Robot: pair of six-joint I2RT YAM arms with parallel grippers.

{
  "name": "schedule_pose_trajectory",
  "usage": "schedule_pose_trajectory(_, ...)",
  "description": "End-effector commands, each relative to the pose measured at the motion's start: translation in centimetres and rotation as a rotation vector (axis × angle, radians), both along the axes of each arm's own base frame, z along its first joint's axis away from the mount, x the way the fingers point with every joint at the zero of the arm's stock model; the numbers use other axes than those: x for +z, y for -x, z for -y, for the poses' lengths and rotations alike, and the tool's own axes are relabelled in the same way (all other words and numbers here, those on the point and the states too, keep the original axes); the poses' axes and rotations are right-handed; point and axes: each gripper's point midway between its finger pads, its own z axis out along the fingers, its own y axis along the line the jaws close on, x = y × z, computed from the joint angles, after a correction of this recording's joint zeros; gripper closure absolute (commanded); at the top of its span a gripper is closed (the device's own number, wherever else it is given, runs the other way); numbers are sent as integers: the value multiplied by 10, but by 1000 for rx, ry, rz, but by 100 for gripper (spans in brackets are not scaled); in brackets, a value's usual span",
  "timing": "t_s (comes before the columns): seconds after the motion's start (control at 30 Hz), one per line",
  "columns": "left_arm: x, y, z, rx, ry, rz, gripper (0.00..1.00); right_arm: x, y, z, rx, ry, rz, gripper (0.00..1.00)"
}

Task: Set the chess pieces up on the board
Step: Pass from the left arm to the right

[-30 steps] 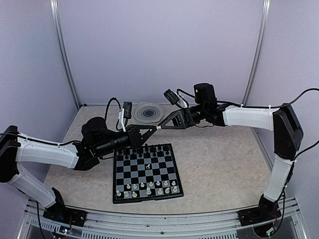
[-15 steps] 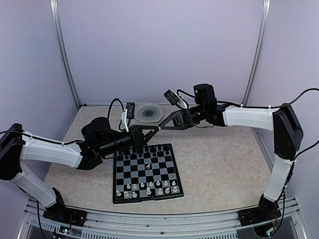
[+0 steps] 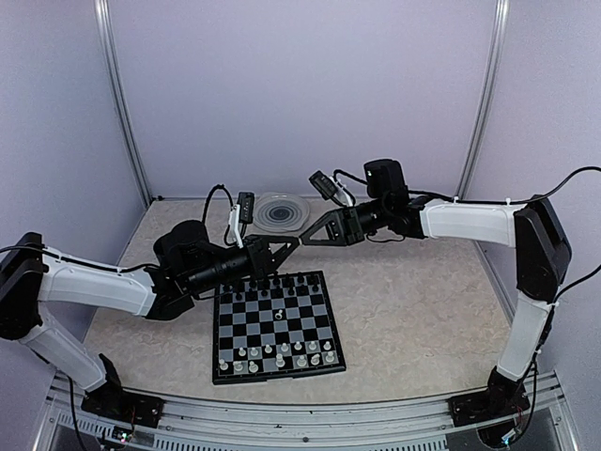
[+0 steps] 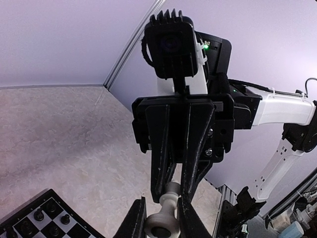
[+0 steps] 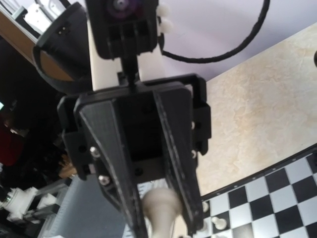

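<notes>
Meeting tip to tip above the far edge of the board (image 3: 300,324), both arms share one cream chess piece (image 4: 162,224). L gripper (image 3: 289,243) is pinched nearly closed on its base; R gripper (image 4: 171,191) is clamped on its head. Black pieces (image 3: 300,280) line the board's far side, cream pieces (image 3: 300,361) the near side.

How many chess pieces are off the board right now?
1: a cream piece in the air near the board's far side, held by the left gripper with the right gripper around its top. Others may be hidden behind the arms.
</notes>
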Motion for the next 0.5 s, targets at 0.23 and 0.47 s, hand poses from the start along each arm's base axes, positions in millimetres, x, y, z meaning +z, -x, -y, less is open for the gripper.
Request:
schedule_pose_trajectory(0.23,14,-10,-12,89,-138,72,48,0,-19,2,-133,109,222,96)
schedule_pose_trajectory(0.47,49,-13,-60,172,-326,157,41,5,-27,11,-203,202,471,96)
